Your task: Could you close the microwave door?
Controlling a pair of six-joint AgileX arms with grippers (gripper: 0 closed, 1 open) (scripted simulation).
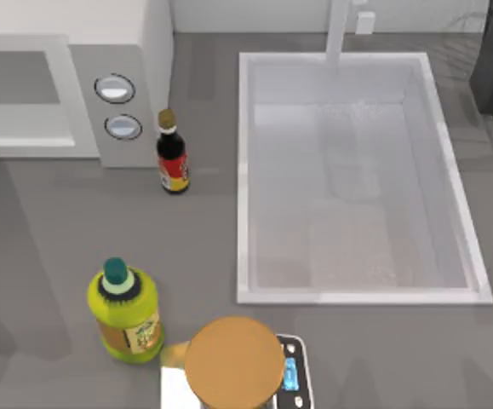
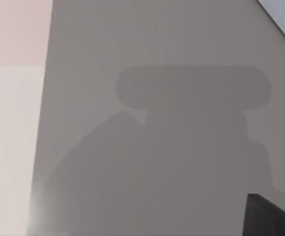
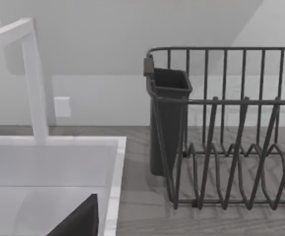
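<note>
My left wrist camera is looking down on bare grey counter (image 2: 147, 147) crossed by a shadow; my right one is facing the sink (image 3: 48, 162), faucet (image 3: 31, 78) and dish rack (image 3: 231, 128). How far either pincer is open, I cannot tell. The microwave (image 1: 76, 85) is sitting at ten o'clock, cut off at the edge, its door (image 1: 20, 98) swung open, out of the top view.

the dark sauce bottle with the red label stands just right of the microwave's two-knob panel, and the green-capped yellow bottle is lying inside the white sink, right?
Not quite. The top view shows the yellow bottle with the green cap standing on the grey counter, left of the white rectangular sink, not inside it. The dark sauce bottle does stand right of the white microwave's knob panel.
</note>
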